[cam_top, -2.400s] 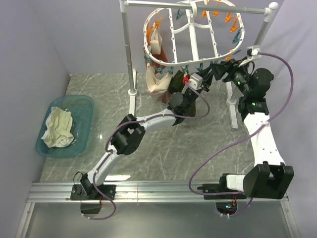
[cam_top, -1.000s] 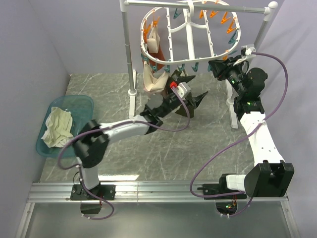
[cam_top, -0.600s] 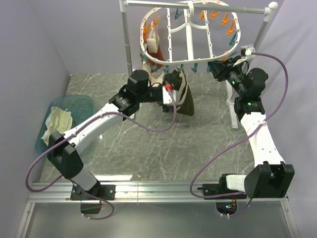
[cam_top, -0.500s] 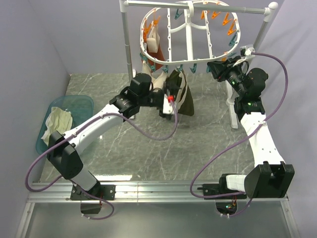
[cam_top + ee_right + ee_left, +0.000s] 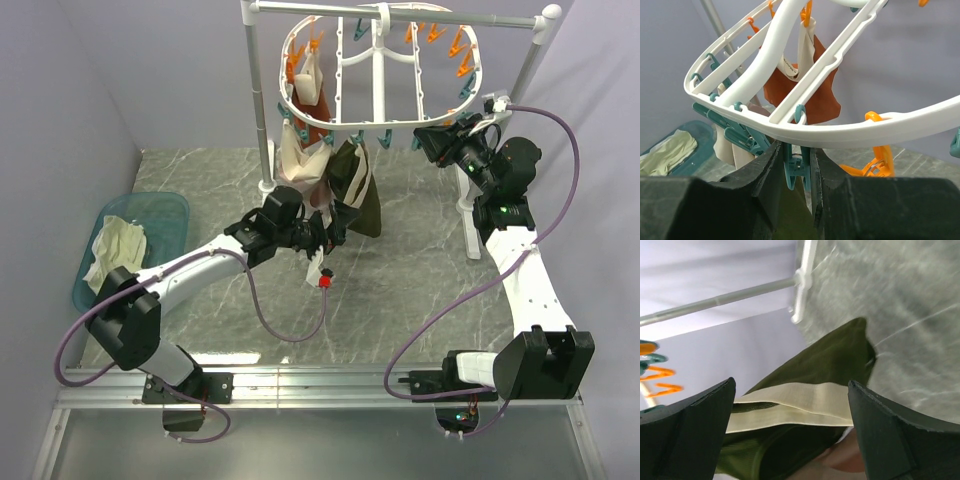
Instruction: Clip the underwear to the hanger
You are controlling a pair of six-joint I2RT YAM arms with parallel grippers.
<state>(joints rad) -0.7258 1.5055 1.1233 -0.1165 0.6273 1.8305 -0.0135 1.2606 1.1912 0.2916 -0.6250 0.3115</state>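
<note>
The white oval hanger (image 5: 384, 70) hangs from the stand's top bar. The dark olive underwear (image 5: 360, 190) dangles from its near rim, beige waistband (image 5: 790, 402) showing in the left wrist view. My left gripper (image 5: 335, 224) is open just below and in front of the underwear (image 5: 810, 365), not touching it; its fingers (image 5: 900, 440) frame the cloth. My right gripper (image 5: 796, 150) reaches under the hanger rim (image 5: 880, 130) from the right and is shut on a teal clothespin (image 5: 796, 167). Olive cloth (image 5: 793, 215) shows below that pin; whether the pin bites it I cannot tell.
A teal basin (image 5: 180, 205) with a cream cloth (image 5: 118, 258) sits at the left. The white pole stand (image 5: 262, 110) rises behind. A beige garment (image 5: 292, 160) and a rust-red one (image 5: 810, 95) hang clipped on the hanger's left side. Orange and teal pins line the rim.
The left arm has swung down and back from the hanger rim, its gripper open, leaving the underwear hanging. The hanger has rocked slightly. The right gripper has closed on the pin.
</note>
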